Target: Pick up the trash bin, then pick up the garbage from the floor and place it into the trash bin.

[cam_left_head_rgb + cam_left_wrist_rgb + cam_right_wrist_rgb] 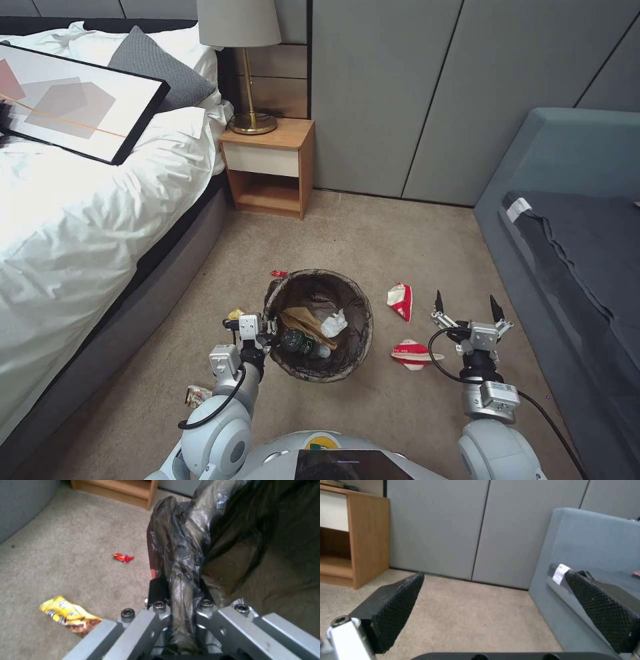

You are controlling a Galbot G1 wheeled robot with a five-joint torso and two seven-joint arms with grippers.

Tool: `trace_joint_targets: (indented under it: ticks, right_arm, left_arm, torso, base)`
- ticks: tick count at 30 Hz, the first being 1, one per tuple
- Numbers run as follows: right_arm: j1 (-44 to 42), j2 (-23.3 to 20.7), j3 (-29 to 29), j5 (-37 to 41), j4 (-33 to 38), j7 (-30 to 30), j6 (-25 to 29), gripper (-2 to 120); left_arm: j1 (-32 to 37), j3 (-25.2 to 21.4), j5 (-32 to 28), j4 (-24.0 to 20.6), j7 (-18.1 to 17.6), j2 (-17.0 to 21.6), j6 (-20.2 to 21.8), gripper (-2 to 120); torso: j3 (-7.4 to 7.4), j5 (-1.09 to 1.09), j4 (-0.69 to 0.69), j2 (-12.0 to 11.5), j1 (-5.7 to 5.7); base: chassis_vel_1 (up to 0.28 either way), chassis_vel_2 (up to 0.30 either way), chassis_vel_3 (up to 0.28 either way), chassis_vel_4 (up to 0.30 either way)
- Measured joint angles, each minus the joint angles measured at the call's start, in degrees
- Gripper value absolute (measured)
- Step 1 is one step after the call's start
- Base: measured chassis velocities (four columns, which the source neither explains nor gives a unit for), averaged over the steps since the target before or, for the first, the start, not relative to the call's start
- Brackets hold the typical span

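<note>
Now holding the bin, with cups left to gather.

Leftmost, a yellow snack wrapper [68,616] lies on the carpet; my left gripper [261,331] is clenched on the lined rim of the trash bin [319,325], which already holds a bottle, tissue and paper. To its right lie two crushed red-and-white cups [401,301] [413,353], then my right gripper [467,311], spread wide and empty above the floor. I judge collecting is underway; next I should lower onto the nearer cup.
</note>
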Motion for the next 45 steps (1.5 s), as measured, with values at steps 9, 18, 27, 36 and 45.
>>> trace_joint_targets:
  ticks: [9, 18, 27, 36, 45]
  right_arm:
    - [0.0, 0.0, -0.2, -0.2, -0.1, 0.2, 0.0, 100]
    - [0.9, 0.3, -0.3, -0.9, -0.8, 1.4, 0.9, 100]
    - [0.2, -2.1, 0.4, 0.2, 0.3, 1.7, -1.0, 100]
    - [-2.5, -16.1, 4.7, 7.4, 2.2, -0.3, -7.0, 100]
    - [-6.3, -35.4, 4.6, 11.1, -2.4, -7.2, -6.1, 100]
  left_arm:
    - [0.0, 0.0, 0.0, 0.0, 0.0, -0.1, 0.0, 2]
    - [0.3, 0.0, 0.1, -0.1, 0.0, -0.2, -0.1, 2]
    - [0.6, -0.2, 0.1, -0.7, 0.0, 0.1, -0.1, 2]
    - [0.8, -0.4, 0.1, -0.8, 0.1, 0.8, -0.3, 2]
    - [0.7, -0.4, 0.1, -0.7, 0.2, 0.6, -0.4, 2]
  torso:
    - [0.0, 0.0, -0.01, 0.0, 0.0]
    - [0.0, 0.0, 0.0, 0.0, 0.0]
    - [-0.01, 0.0, -0.01, 0.0, 0.0]
    - [-0.01, 0.0, 0.01, 0.0, 0.0]
    - [-0.01, 0.0, 0.0, 0.0, 0.0]
  base:
    - [-0.091, 0.089, 0.096, -0.094]
    - [-0.046, 0.046, 0.035, -0.041]
    - [0.0, 0.0, 0.0, 0.0]
    - [0.0, 0.0, 0.0, 0.0]
    - [0.0, 0.0, 0.0, 0.0]
